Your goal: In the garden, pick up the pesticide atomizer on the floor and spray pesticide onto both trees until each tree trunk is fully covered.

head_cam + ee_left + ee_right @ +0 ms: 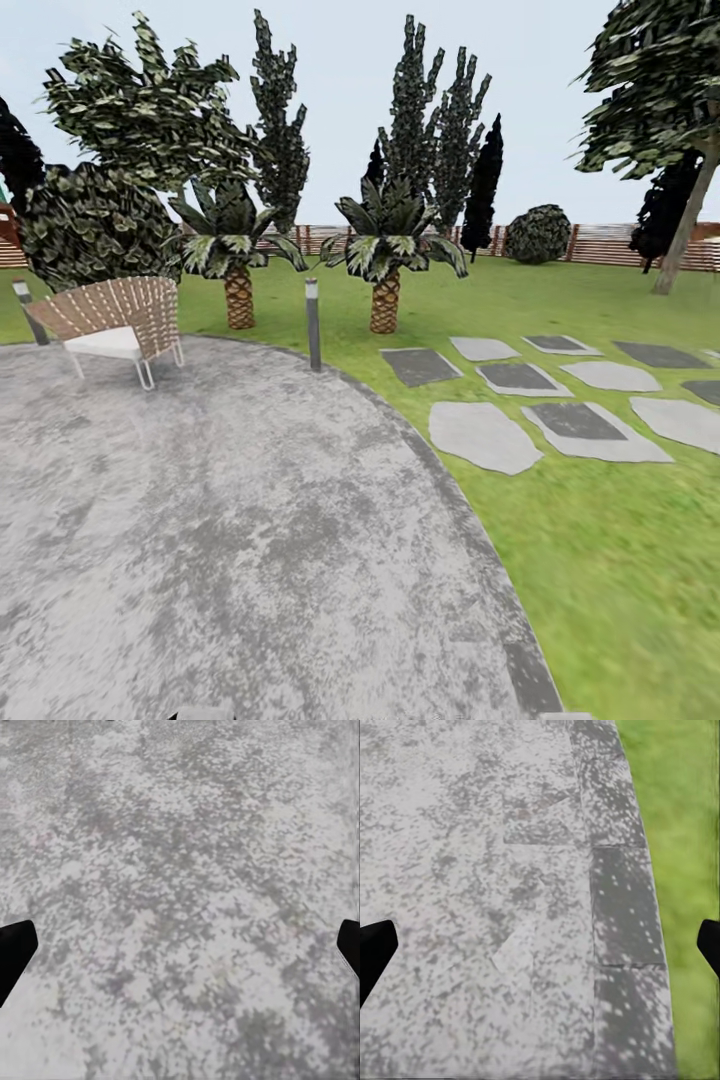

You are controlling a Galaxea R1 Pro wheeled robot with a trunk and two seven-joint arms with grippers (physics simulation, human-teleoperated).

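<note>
We see no atomizer yet, just patio (230,520) and grass (620,560); both grippers' jaws gape wide, and we guess a light, hard bottle, best held round its middle.

A round grey mottled stone patio (220,520) spreads out underfoot, edged by darker kerb stones (622,915). A woven chair (110,318) sits at its far left, a short lamp post (313,322) on the rim. Beyond lie flat stepping stones (560,400), two short palms (385,250), and a slatted wooden fence (610,245) under pale sky.
</note>
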